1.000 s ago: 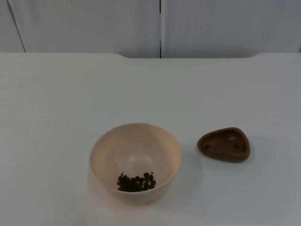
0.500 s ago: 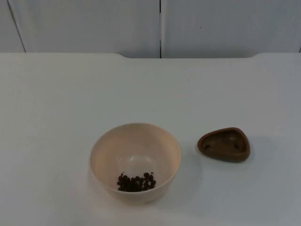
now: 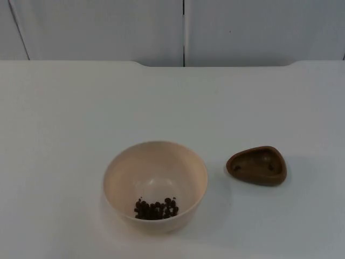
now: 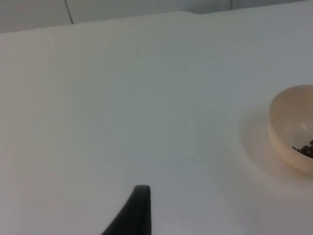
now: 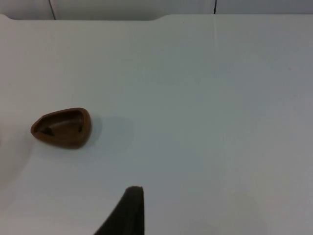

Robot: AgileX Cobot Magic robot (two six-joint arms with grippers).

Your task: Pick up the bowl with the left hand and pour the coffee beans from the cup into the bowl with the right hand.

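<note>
Left gripper point(image 4: 139, 205): one black fingertip in the left wrist view, above bare table, well apart from the bowl. It is open. It holds nothing of the task's things; this arm waits off to the side.

Bowl point(image 3: 155, 186): cream, upright on the white table point(image 3: 64, 118), toward the near edge, left of the cup. Also seen from the left wrist point(image 4: 293, 128), standing free with nothing touching it.

Coffee beans point(image 3: 156, 209): small dark heap on the bowl's floor, against its near wall. Judged: the pour is already made, hence beans here and not in the cup.

Cup point(image 3: 256, 165): brown, rounded-triangle rim, resting on the table just right of the bowl, apart from it. Interior looks nearly bare; a dark speck or two, too small to call. From the right wrist point(image 5: 62, 127) it sits free, clear of the finger.

Right gripper point(image 5: 128, 208): one fingertip over the table, near the cup but apart. It is open.

Stage, as judged: both vessels set down, task near or at its end.
</note>
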